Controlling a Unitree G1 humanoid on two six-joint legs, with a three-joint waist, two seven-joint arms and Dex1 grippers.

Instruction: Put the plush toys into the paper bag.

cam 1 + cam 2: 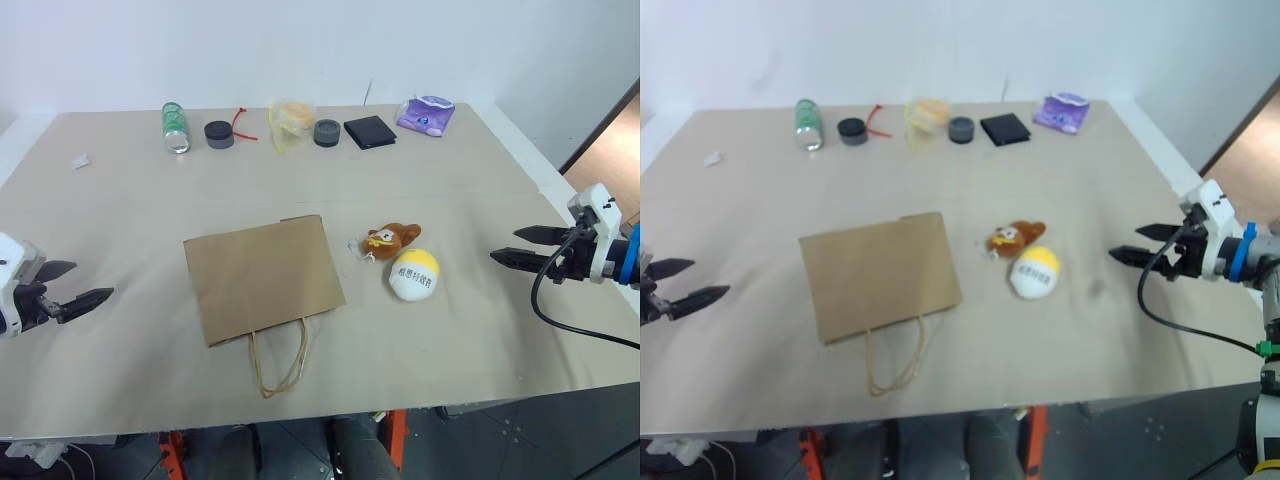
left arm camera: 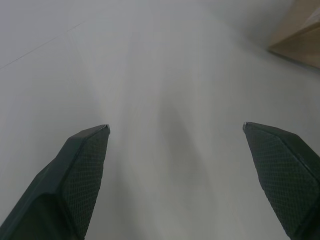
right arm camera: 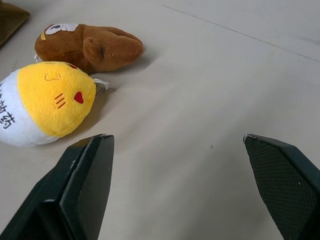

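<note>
I see the paper bag (image 1: pixel 263 276) lying flat mid-worktop (image 1: pixel 470 190), its cord handles (image 1: pixel 279 355) toward the near edge. Just right of it is the brown bear plush (image 1: pixel 390 239), and touching that on its near-right side is the white-and-yellow ball plush (image 1: pixel 414 274) with dark lettering. Both toys sit on the worktop, outside the bag.

My left gripper (image 1: pixel 83 291) is at the left edge, well apart from the bag, jaws spread wide with nothing between them. My right gripper (image 1: pixel 520 246) is at the right side, pointing toward the ball plush but clear of it, jaws also wide and empty.

Along the far edge, left to right: green can (image 1: pixel 176 127) on its side, dark round lid (image 1: pixel 219 134), red tie (image 1: pixel 241 124), yellowish clear plastic bag (image 1: pixel 291 123), second dark round lid (image 1: pixel 327 132), black wallet (image 1: pixel 369 132), purple packet (image 1: pixel 426 113). Small white scrap (image 1: pixel 81 160) far left.
</note>
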